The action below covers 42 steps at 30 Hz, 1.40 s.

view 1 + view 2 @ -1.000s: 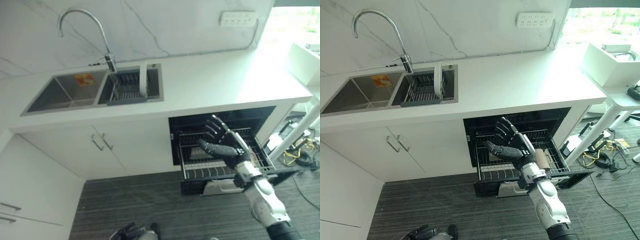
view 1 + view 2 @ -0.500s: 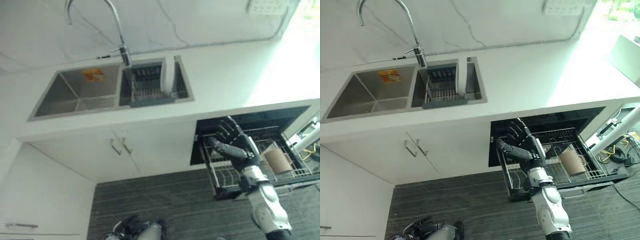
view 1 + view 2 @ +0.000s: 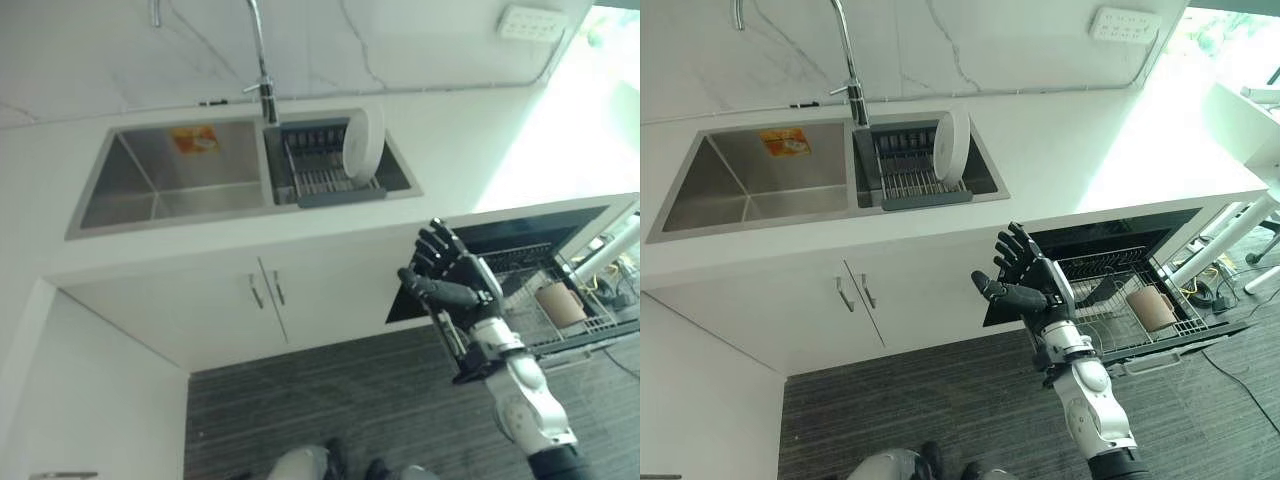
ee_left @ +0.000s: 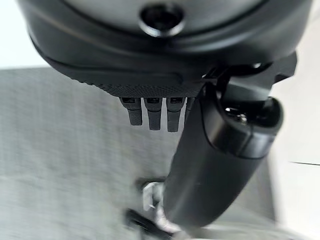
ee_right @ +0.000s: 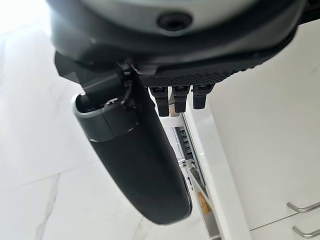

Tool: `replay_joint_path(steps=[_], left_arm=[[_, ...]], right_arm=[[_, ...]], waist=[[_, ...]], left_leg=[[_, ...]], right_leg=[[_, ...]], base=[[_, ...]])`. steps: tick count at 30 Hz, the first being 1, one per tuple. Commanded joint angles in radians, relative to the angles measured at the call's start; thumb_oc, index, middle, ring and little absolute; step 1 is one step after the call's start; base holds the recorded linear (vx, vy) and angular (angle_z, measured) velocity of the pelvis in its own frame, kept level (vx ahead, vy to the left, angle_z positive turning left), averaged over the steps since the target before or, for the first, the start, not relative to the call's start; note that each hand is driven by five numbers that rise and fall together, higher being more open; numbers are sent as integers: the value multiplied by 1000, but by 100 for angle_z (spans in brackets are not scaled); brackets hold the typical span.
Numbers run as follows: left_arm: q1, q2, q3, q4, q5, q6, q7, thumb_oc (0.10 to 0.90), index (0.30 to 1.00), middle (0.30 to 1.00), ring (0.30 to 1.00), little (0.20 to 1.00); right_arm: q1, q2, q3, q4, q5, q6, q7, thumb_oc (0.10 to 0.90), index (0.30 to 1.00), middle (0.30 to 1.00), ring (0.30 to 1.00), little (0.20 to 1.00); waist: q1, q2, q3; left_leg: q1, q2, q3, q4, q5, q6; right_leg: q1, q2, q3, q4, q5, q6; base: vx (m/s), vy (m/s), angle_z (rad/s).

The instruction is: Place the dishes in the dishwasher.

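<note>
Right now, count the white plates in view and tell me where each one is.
1. A white plate stands on edge in the drying rack in the right sink basin. Others may be hidden in the open dishwasher's pulled-out rack.

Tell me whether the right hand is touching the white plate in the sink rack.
Apart. The right eye view shows the right hand open in front of the cabinets, with counter between it and the white plate upright in the sink rack.

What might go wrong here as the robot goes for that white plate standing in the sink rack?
The plate stands on edge in the dish rack, so a clumsy grasp might tip it into the sink. The open right hand hangs in front of the pulled-out dishwasher rack, and the arm could bump it or the cup inside. The faucet rises beside the plate and may obstruct the reach.
</note>
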Motion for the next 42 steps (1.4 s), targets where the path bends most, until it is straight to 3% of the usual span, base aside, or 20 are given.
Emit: replay_joint_path(steps=[1, 4, 6, 7, 8, 11, 12, 13, 14, 15, 17, 28, 37, 42], left_arm=[[-20, -8, -10, -2, -71, -8, -27, 800, 900, 900, 900, 900], [-28, -8, 24, 4, -109, -13, -32, 800, 900, 900, 900, 900], [-34, -7, 17, -2, -122, -21, -33, 800, 900, 900, 900, 900], [-31, -7, 13, -13, -138, -21, -32, 800, 900, 900, 900, 900], [-29, -7, 16, -21, -136, -11, -32, 800, 900, 900, 900, 900], [-21, -12, 21, -12, -131, 5, -36, 800, 900, 900, 900, 900], [-17, -17, 22, -8, -126, 11, -32, 800, 900, 900, 900, 900], [-10, -21, 21, 12, -110, 6, -31, 800, 900, 900, 900, 900], [-10, -23, 25, 30, -101, -2, -32, 800, 900, 900, 900, 900], [-17, -27, 33, 48, -104, -1, -29, 800, 900, 900, 900, 900], [-26, -26, 32, 52, -86, 5, -5, 800, 900, 900, 900, 900], [-27, -37, -25, 49, -61, -24, 3, 800, 900, 900, 900, 900], [-14, -31, -36, 70, -2, -33, 11, 800, 900, 900, 900, 900], [-25, -30, -53, 66, 18, -46, 3, 800, 900, 900, 900, 900]], right_arm=[[-112, -4, -83, -69, 24, -99, 21, 800, 900, 900, 900, 900], [-111, -1, -76, -71, 19, -101, 30, 800, 900, 900, 900, 900], [-115, -11, -78, -68, 19, -112, 27, 800, 900, 900, 900, 900], [-120, -14, -78, -62, 22, -123, 25, 800, 900, 900, 900, 900], [-123, -8, -78, -60, 18, -125, 30, 800, 900, 900, 900, 900], [-131, 6, -68, -60, -10, -119, 30, 800, 900, 900, 900, 900], [-133, 9, -61, -62, -20, -121, 23, 800, 900, 900, 900, 900], [-136, 8, -48, -64, -22, -133, 8, 800, 900, 900, 900, 900], [-138, 2, -46, -66, -15, -138, 0, 800, 900, 900, 900, 900], [-140, -9, -53, -72, -8, -146, -13, 800, 900, 900, 900, 900], [-115, -11, -71, -78, 5, -170, -7, 800, 900, 900, 900, 900], [-132, -28, -71, -101, -87, -222, -60, 800, 900, 900, 900, 900], [-152, -45, -96, -177, -196, -458, -125, 800, 900, 900, 900, 900], [-189, -51, -124, -217, -215, -532, -192, 800, 900, 900, 900, 900]], waist=[[3, 19, -5], [-6, 7, 1], [2, -24, 27], [12, -26, 52], [17, -19, 67], [25, -2, 72], [29, 13, 70], [39, 42, 71], [44, 49, 72], [38, 51, 69], [17, 38, 56], [25, 33, 36], [21, 45, 45], [25, 55, 47]], left_leg=[[85, 29, -3, -84, 31, -43], [119, 21, 13, -84, 34, -49], [141, -5, 20, -73, 106, -60], [83, 1, -12, 33, 136, -77], [56, 15, -30, 48, 160, -87], [54, 36, -52, -84, 207, -98], [22, 58, -72, -84, 216, -110], [-57, 108, -122, -84, 262, -142], [-94, 128, -138, -84, 281, -154], [-113, 156, -105, -84, 261, -156], [-74, 157, -61, -84, 211, -147], [-14, 93, -92, -84, 131, -119], [6, 81, -95, -84, 109, -111], [8, 76, -99, -84, 102, -108]], right_leg=[[98, 21, -9, -134, 83, 76], [101, 14, -3, -134, 77, 63], [116, -14, 9, -134, 74, 43], [127, -8, 23, -134, 75, 31], [135, 1, 36, -134, 74, 31], [141, 15, 57, -134, 65, 43], [144, 30, 60, -134, 59, 46], [161, 62, 71, -134, 40, 45], [172, 72, 76, -134, 28, 43], [182, 69, 63, -134, 16, 43], [180, 42, 41, -134, 24, 54], [128, 15, 28, -134, 43, 59], [111, 8, 33, -134, 53, 62], [104, 4, 30, -134, 56, 62]], base=[[77, -185, 11], [60, -163, 25], [43, -161, 32], [28, -99, 31], [80, -20, 36], [115, 102, -3], [150, 167, -40], [196, 188, -10], [235, 202, -24], [215, 193, -33], [213, 202, -26], [108, 35, -6], [60, 8, -6], [62, 4, -3]])
